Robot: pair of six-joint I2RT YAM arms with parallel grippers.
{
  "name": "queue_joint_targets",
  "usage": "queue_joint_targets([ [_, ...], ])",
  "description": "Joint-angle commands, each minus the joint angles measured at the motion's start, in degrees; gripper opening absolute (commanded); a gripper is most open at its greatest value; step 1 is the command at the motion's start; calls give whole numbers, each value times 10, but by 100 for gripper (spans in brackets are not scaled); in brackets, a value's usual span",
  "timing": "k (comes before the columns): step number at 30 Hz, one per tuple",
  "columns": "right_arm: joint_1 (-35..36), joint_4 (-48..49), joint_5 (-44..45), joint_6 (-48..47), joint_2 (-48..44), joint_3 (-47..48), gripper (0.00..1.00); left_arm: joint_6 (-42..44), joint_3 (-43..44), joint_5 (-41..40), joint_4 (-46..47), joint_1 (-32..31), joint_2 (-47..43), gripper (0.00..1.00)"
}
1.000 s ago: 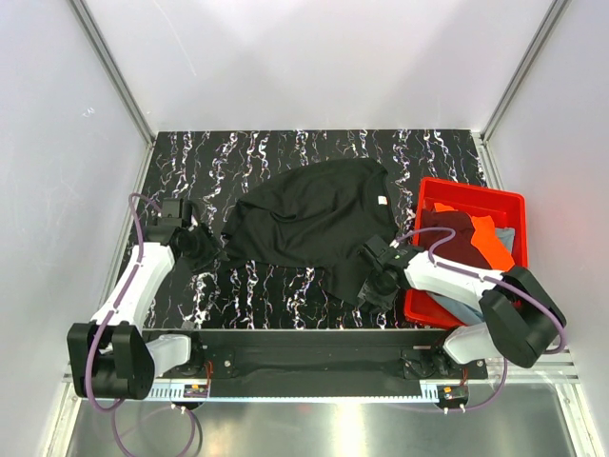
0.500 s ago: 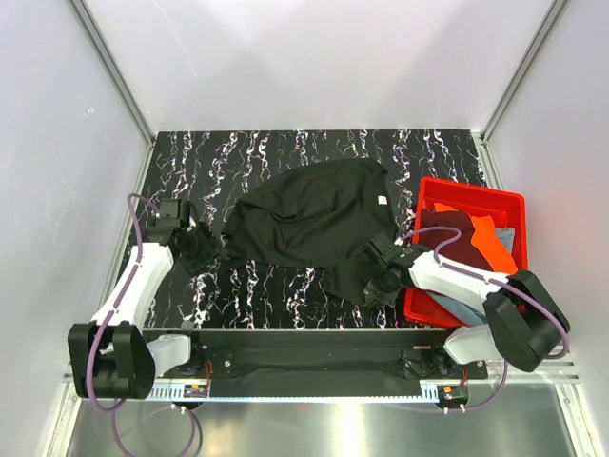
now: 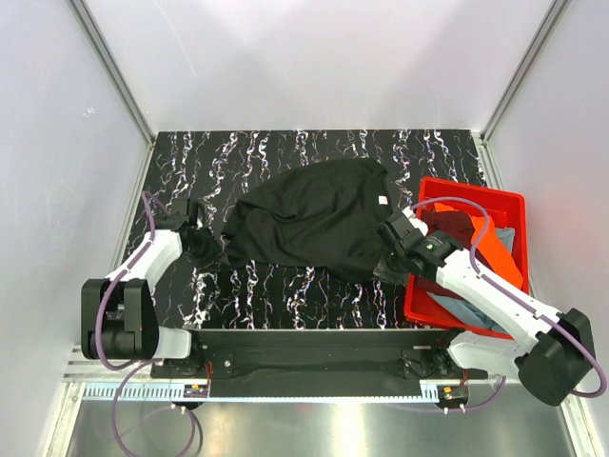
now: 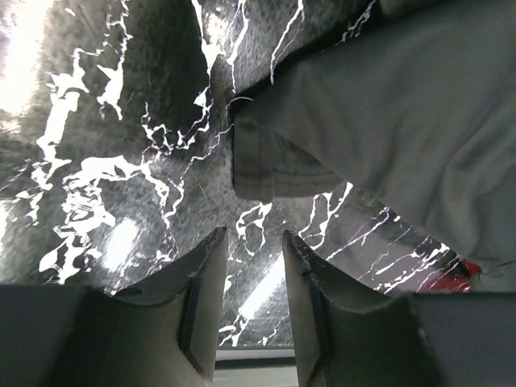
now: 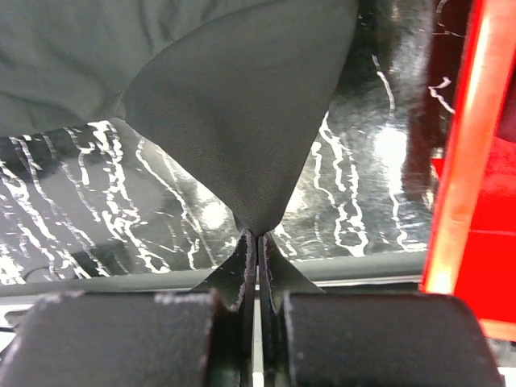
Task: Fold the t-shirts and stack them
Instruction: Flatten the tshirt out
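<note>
A plain black t-shirt (image 3: 314, 224) lies crumpled on the black marbled table. My right gripper (image 3: 392, 262) is at the shirt's near right corner. In the right wrist view it (image 5: 258, 235) is shut on a pinch of the black cloth (image 5: 242, 105), which rises from the jaws in a taut cone. My left gripper (image 3: 205, 249) sits at the shirt's left edge. In the left wrist view it (image 4: 254, 238) is open with only table between its fingers, and the sleeve hem (image 4: 270, 165) lies just ahead of the tips. More t-shirts sit in the bin: maroon (image 3: 457, 243), orange (image 3: 493, 246) and grey-blue (image 3: 466, 309).
A red plastic bin (image 3: 471, 195) stands at the table's right side, right of my right gripper; its wall (image 5: 472, 161) fills the right edge of the right wrist view. White walls with metal rails enclose the table on three sides.
My right gripper has shut on the shirt's near right corner and drawn it up and slightly away. My left gripper has shifted closer to the sleeve and its jaws have narrowed.
</note>
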Motion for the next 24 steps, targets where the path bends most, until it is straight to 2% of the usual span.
queue_joint_targets([
  [1,-11,-25,25,-16,-7,16,0,-11,-21,21,45,3,7,38],
  [9,-26,-14,5,-27,-3,19,0,-25,-34,30,95,3,66,43],
  [24,-50,-6,-16,-43,-5,9,0,-42,-14,-15,96,3,118,38],
])
